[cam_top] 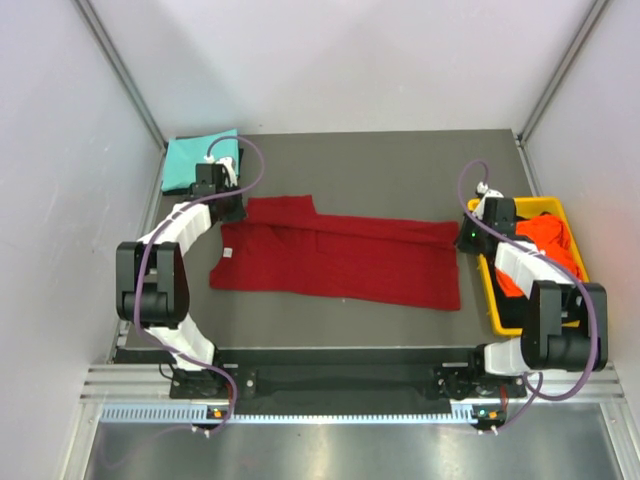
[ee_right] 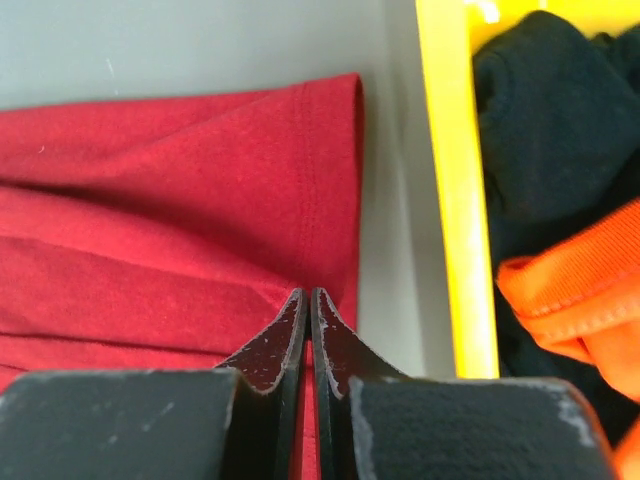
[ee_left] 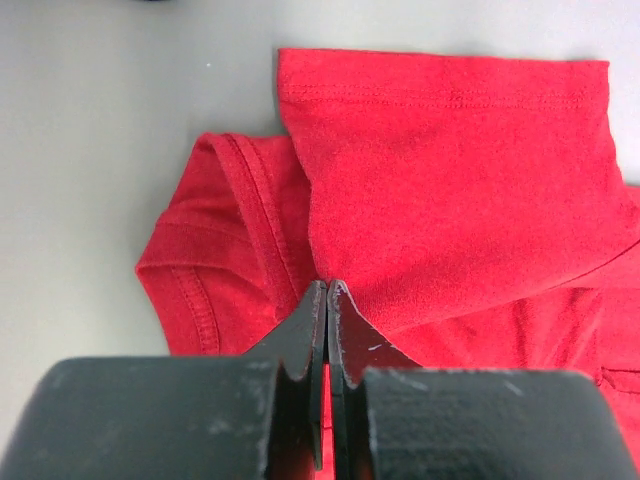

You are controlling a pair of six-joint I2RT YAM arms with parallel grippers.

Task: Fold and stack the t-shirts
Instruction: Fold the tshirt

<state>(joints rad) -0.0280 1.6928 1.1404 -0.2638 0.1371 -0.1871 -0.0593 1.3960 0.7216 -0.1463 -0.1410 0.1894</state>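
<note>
The large dark red t-shirt (cam_top: 340,260) lies spread across the middle of the table, partly folded lengthwise. My left gripper (cam_top: 232,210) is at its far left end, by the sleeve and collar. In the left wrist view the gripper (ee_left: 327,285) is shut, pinching the red cloth (ee_left: 450,170). My right gripper (cam_top: 462,235) is at the shirt's far right hem. In the right wrist view it (ee_right: 306,293) is shut on the red cloth (ee_right: 180,200). A folded teal t-shirt (cam_top: 200,158) lies at the far left corner. The orange t-shirt (cam_top: 545,240) and the black t-shirt (ee_right: 540,120) lie in the bin.
The yellow plastic bin (cam_top: 497,305) stands at the table's right edge, close beside my right gripper; its rim (ee_right: 455,200) shows in the right wrist view, with the orange cloth (ee_right: 580,290) inside. White walls enclose the table on three sides.
</note>
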